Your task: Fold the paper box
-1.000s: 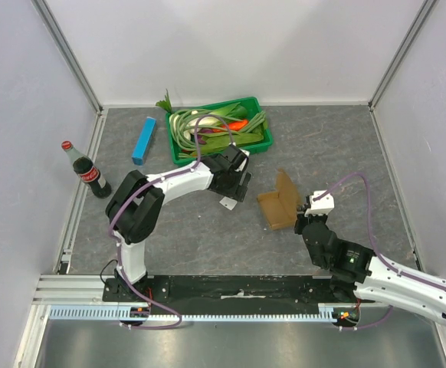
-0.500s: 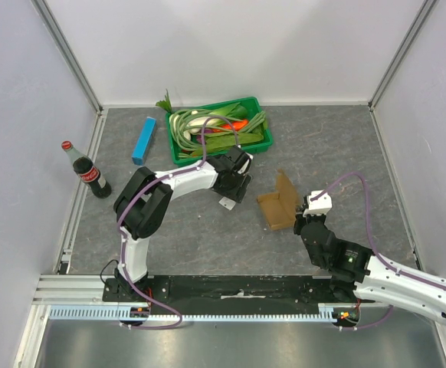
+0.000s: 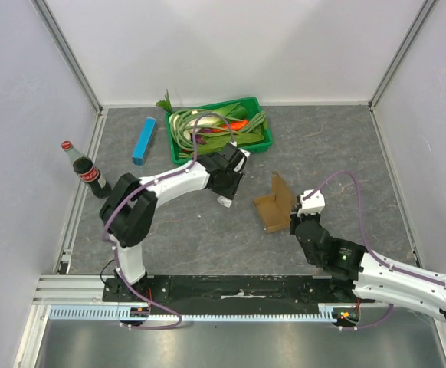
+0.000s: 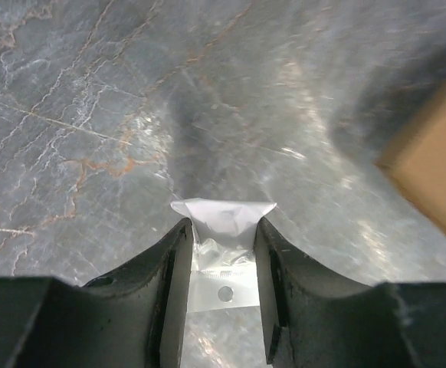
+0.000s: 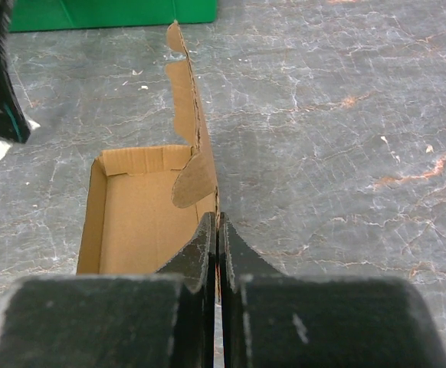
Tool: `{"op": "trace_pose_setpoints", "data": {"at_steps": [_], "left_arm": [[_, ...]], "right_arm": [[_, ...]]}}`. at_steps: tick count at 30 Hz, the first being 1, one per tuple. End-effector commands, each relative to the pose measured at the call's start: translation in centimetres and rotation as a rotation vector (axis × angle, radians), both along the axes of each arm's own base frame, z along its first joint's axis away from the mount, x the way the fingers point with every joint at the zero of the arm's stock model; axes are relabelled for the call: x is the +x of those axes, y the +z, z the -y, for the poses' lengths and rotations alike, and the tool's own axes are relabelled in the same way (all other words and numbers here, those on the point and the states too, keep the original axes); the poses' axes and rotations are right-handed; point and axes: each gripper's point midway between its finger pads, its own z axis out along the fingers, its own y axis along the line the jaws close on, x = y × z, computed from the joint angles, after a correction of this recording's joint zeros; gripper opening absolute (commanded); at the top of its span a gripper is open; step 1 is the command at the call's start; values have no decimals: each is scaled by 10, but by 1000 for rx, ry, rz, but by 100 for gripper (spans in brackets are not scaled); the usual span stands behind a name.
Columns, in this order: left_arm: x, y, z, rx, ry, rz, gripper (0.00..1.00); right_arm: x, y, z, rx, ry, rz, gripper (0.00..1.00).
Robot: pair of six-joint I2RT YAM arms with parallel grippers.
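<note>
**Right Gripper Clamps Box Wall, Left Closes Round White Card**

The paper box [image 5: 142, 222] lies on the grey marbled table [image 3: 345, 153], right of centre and just ahead of the right arm. It is partly formed. Its floor lies flat, low walls stand along the far and left sides, and a taller flap with a rounded tab rises along the right side.

The right gripper [image 5: 218, 222] is clenched on that right wall. In the wrist view its two dark fingers meet, with only a thin edge of cardboard between them. From above, it sits at the box's near right corner.

The left gripper [image 4: 223, 224] is well apart from the box, to its left, and points down at the table near the green tray [image 5: 93, 14]. Its fingers [image 4: 169, 284] stand on either side of a small white card [image 4: 223, 257]. The card has a punched hole, and its far end flares out wider than the gap. The pads appear to press on both its edges, though the blurred wrist view does not make the pinch certain. A corner of brown cardboard shows at the right edge of that view.

The tray holds long green stalks and something orange. A slim blue box [image 3: 143, 140] lies to its left. A cola bottle [image 3: 89, 172] stands upright near the left wall.
</note>
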Motion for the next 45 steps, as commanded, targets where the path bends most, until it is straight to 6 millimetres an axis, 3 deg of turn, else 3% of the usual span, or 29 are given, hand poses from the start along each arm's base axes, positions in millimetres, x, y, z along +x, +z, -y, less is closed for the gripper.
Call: {"op": "trace_pose_setpoints", "data": {"at_steps": [1, 4, 6, 10, 11, 14, 15, 19, 20, 22, 24, 26, 27, 29, 30, 33, 38, 43, 45], "left_arm": [[-15, 83, 27, -249, -40, 43, 43], [-45, 116, 65, -486, -118, -51, 43], [-63, 125, 86, -575, -150, -110, 44], [-81, 124, 108, -626, -185, -161, 44], [-83, 115, 110, -612, -183, -184, 44], [-81, 112, 111, -604, -182, -180, 52], [-80, 113, 109, -598, -179, -165, 63], [-63, 122, 86, -537, -132, -43, 81], [-51, 123, 74, -514, -93, 4, 85], [-43, 127, 56, -503, -48, 50, 86], [-20, 137, 33, -481, 41, 163, 83], [-1, 136, 10, -451, 108, 254, 80], [2, 129, 1, -436, 128, 268, 78], [19, 137, -10, -473, 173, 338, 71], [17, 125, -15, -477, 179, 328, 71], [22, 118, -17, -528, 178, 345, 72], [25, 115, -17, -565, 158, 382, 84], [32, 118, -11, -546, 91, 396, 85], [38, 119, -11, -528, 61, 403, 85]], "right_arm": [[6, 15, -15, 57, 28, 40, 0], [8, 18, -24, 62, 69, 66, 0], [9, 20, -26, 50, 83, 78, 0], [13, 24, -37, 50, 113, 105, 0], [14, 24, -39, 48, 119, 107, 0], [18, 25, -42, 47, 123, 118, 0], [19, 27, -43, 51, 130, 125, 0], [25, 24, -42, 38, 138, 131, 0], [25, 20, -44, 33, 156, 130, 0], [28, 18, -48, 34, 191, 139, 0], [29, 13, -58, 24, 254, 134, 0], [36, 10, -59, 1, 281, 135, 0], [33, 9, -75, 9, 386, 134, 0], [41, 10, -80, -24, 439, 143, 0], [42, 5, -85, -46, 468, 129, 0], [47, 5, -97, -91, 538, 125, 0], [48, 12, -113, -108, 692, 163, 0], [55, 0, -115, -145, 713, 117, 0], [57, -11, -115, -153, 708, 56, 5]]}}
